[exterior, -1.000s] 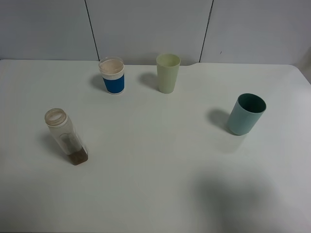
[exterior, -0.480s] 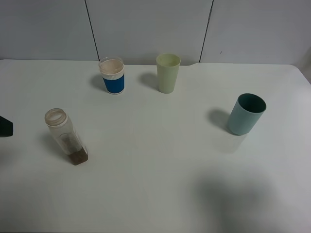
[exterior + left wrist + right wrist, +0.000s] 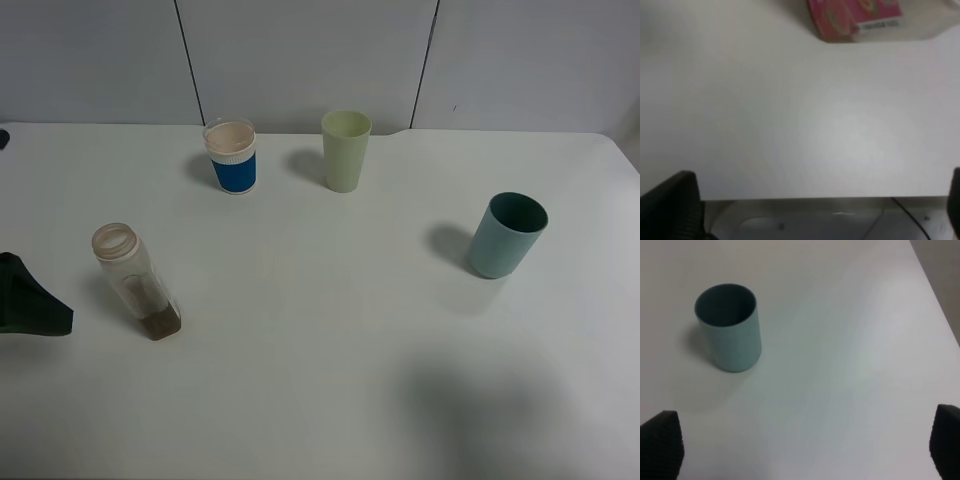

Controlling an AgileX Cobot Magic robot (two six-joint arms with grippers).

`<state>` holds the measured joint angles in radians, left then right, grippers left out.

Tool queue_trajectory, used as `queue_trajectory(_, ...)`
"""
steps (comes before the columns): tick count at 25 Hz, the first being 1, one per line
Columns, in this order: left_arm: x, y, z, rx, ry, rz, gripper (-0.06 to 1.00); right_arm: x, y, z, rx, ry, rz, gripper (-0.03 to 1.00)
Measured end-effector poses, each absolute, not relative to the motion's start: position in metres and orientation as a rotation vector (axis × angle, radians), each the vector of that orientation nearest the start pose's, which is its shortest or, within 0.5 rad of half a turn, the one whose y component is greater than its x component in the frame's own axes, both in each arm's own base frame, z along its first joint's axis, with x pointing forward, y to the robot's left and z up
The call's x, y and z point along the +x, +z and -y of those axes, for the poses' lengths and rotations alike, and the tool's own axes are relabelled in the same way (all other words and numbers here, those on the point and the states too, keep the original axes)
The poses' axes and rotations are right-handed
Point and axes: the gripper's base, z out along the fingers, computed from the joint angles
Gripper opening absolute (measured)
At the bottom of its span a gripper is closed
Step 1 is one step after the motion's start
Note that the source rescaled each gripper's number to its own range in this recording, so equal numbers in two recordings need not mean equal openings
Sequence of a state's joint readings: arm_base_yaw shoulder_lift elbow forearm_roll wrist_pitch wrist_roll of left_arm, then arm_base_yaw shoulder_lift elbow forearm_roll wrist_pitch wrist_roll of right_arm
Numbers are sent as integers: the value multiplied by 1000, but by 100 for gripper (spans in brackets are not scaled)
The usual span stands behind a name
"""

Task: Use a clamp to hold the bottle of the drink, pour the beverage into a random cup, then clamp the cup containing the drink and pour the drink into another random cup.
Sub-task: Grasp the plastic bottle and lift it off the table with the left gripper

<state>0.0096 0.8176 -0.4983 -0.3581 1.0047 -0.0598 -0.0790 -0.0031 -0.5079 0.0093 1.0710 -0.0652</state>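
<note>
Grippers both spread wide: left gripper (image 3: 30, 308) empty just beside the clear plastic bottle (image 3: 135, 282) on the white bench (image 3: 320, 330), right gripper (image 3: 805, 445) near the teal cup (image 3: 730, 327).

White table (image 3: 330, 330), matte, running to a grey panelled wall. Near the left edge, an uncapped clear bottle (image 3: 136, 281), upright, a pink-red printed label at its base. At the back, a blue-banded cup (image 3: 231, 157) and just right of it a pale green cup (image 3: 346, 150). Well apart on the right, a teal cup (image 3: 506, 235), upright, open mouth showing dark inside.
</note>
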Motion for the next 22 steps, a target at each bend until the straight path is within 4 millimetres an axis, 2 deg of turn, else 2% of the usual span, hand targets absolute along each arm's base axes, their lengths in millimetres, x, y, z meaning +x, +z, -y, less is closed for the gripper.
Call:
queue_trajectory(9, 113, 214, 33, -343, -616, -2711, 100, -7, 279, -1, 14, -79, -2044, 97)
queue_trajectory(17, 119, 201, 34, -400, -638, -2728, 100, -7, 279, -1, 14, -79, -2044, 97)
queue_trajectory(22, 126, 193, 45, -282, -596, -2759, 100, -7, 279, -1, 14, -79, -2044, 97)
